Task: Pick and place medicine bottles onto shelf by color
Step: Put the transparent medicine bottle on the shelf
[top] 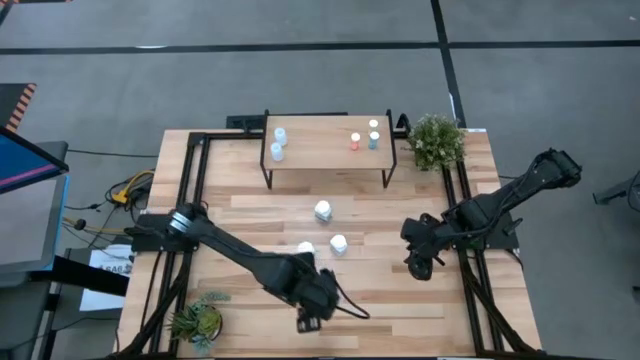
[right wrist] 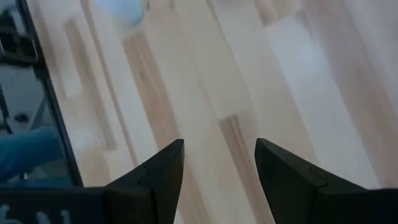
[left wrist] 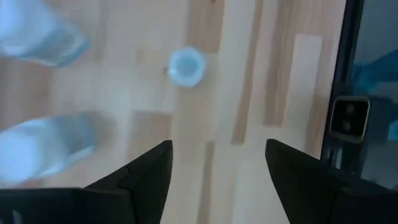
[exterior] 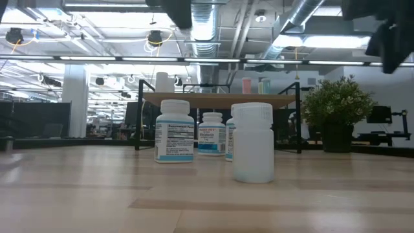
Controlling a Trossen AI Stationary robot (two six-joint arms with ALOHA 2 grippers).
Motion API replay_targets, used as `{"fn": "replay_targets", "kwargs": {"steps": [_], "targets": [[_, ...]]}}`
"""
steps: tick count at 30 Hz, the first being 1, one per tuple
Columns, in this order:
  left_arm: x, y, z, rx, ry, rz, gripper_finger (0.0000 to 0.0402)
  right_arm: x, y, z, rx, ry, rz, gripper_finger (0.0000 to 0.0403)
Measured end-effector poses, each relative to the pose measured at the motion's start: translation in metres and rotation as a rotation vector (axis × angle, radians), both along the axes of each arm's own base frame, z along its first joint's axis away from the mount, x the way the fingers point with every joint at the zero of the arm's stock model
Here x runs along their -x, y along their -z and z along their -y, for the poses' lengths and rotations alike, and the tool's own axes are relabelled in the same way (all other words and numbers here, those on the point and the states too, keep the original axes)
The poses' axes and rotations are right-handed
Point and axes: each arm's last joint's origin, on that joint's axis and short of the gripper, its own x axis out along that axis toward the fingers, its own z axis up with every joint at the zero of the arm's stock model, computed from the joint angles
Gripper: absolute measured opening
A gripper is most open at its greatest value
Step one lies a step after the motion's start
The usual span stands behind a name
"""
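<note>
The shelf point(top: 328, 152) stands at the table's far middle. On its top stand two light-blue-capped bottles point(top: 277, 143) at the left and orange, green and pale ones point(top: 365, 137) at the right. Bigger white bottles point(top: 322, 211) point(top: 338, 244) stand upright on the table in front of the shelf, and one point(top: 305, 249) is partly hidden by my left arm. They also show in the low view point(exterior: 174, 131) point(exterior: 252, 142). My left gripper point(top: 308, 322) is open and empty near the table's near edge, in front of them. My right gripper point(top: 420, 264) is open and empty to their right.
A potted plant point(top: 436, 141) stands at the far right beside the shelf, and another point(top: 197, 320) at the near left corner. Black frame rails point(top: 190, 190) run along both sides of the table. Bare wood lies between the bottles and the right gripper.
</note>
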Motion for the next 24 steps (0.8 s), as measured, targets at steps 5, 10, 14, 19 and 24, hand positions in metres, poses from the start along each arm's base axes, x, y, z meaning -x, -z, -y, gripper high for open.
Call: {"fn": "replay_targets", "kwargs": {"steps": [5,10,14,19,24], "targets": [[-0.02,0.036,0.008,0.013,-0.081,0.001,0.0242,0.008,0.002,-0.006,-0.004,-0.049,-0.057,0.0218],[-0.024,0.042,0.004,-0.069,-0.15,0.037,0.0242,0.015,0.002,-0.011,0.004,-0.094,-0.078,0.0218],[-0.025,0.042,0.001,-0.123,-0.142,0.063,0.0242,0.017,0.002,-0.015,0.008,-0.123,-0.078,0.0218],[-0.029,0.064,0.003,-0.125,-0.099,-0.006,0.0242,0.02,0.002,-0.018,0.011,-0.144,-0.078,0.0218],[-0.035,0.066,0.001,-0.107,-0.111,0.014,0.0242,0.021,0.003,-0.019,0.013,-0.151,-0.083,0.0218]]}}
